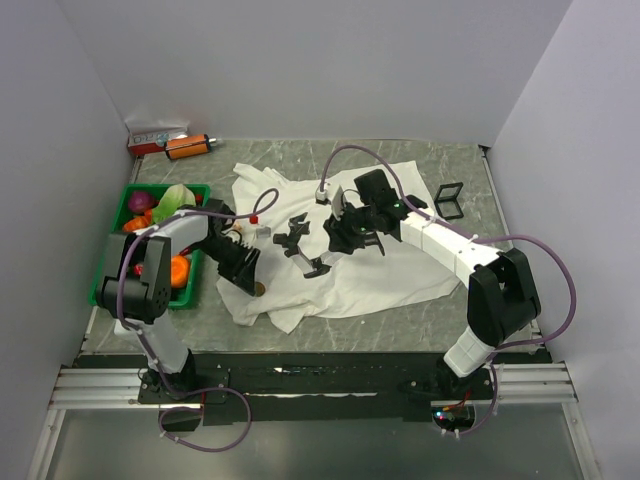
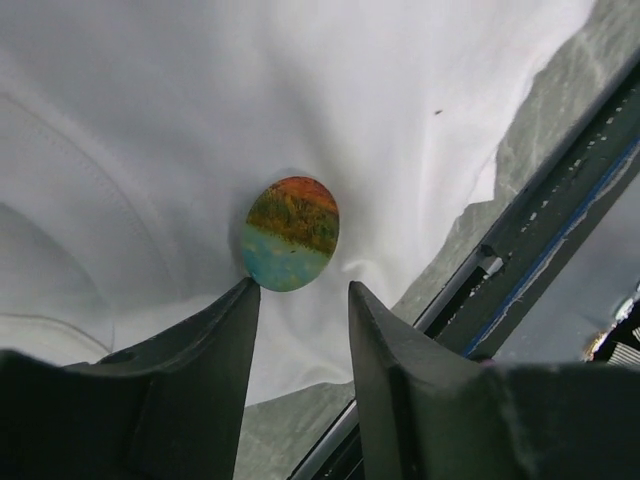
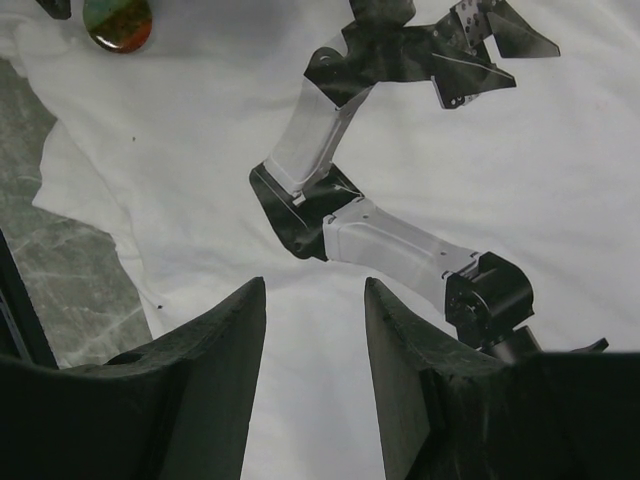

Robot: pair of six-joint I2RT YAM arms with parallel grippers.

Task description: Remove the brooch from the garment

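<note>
Brooch (image 2: 291, 233) on the white garment (image 2: 150, 120) — just beyond the left gripper's (image 2: 302, 290) parted, empty jaws

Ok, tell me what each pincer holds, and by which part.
Nothing. The left pincer is open, the brooch just beyond its tips on the garment; the right pincer is open too.

No text, number or brand can be read anywhere. The small red-and-white box (image 1: 157, 137) at the far left corner of the table (image 1: 420, 325) may carry print, but it is too blurred to read.
</note>
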